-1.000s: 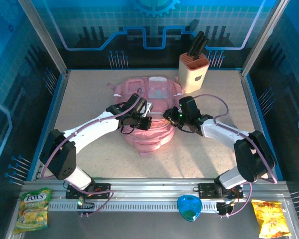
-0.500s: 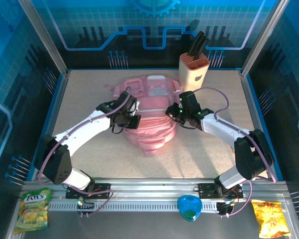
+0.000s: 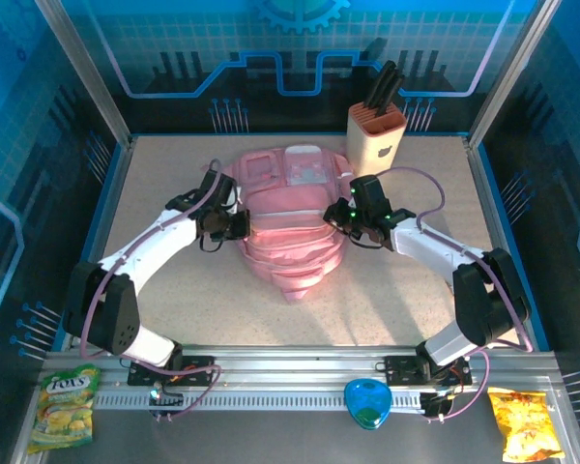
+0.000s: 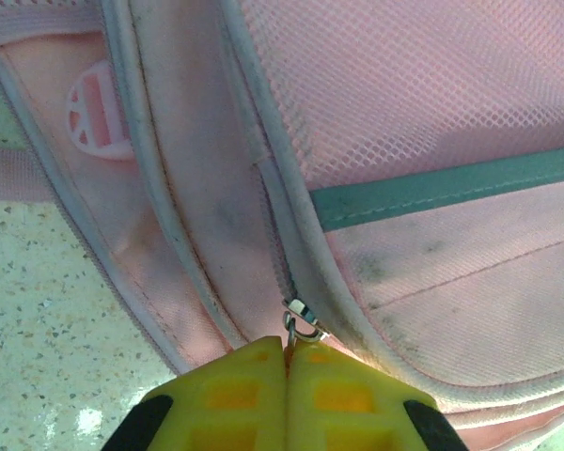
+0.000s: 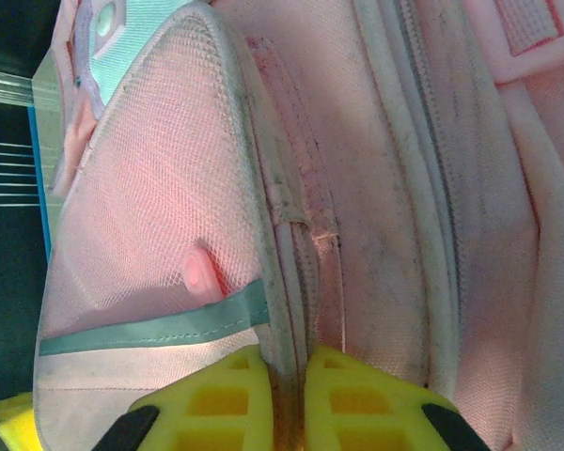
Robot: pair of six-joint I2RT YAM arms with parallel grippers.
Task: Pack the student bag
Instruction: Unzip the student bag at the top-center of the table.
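At the left gripper, yellow pads clenched on the metal zipper pull, pinched by its very end. Likely to slip free under a hard tug, judging by so slight a hold. Likely to jam too if dragged across the zip line rather than along it, or with pink cloth bunched into the slider.

On the opposite flank, right gripper clamped on a piped seam of the student bag, nipped between both fingers beside the mesh pocket. Could lose that thin ridge and let the whole soft pack slide with the pull.

Between the two grippers, bag lying flat on the speckled table, touching both sets of fingers. Farther off, near its far right corner, a knife block, within reach of a knock from a jerking arm.
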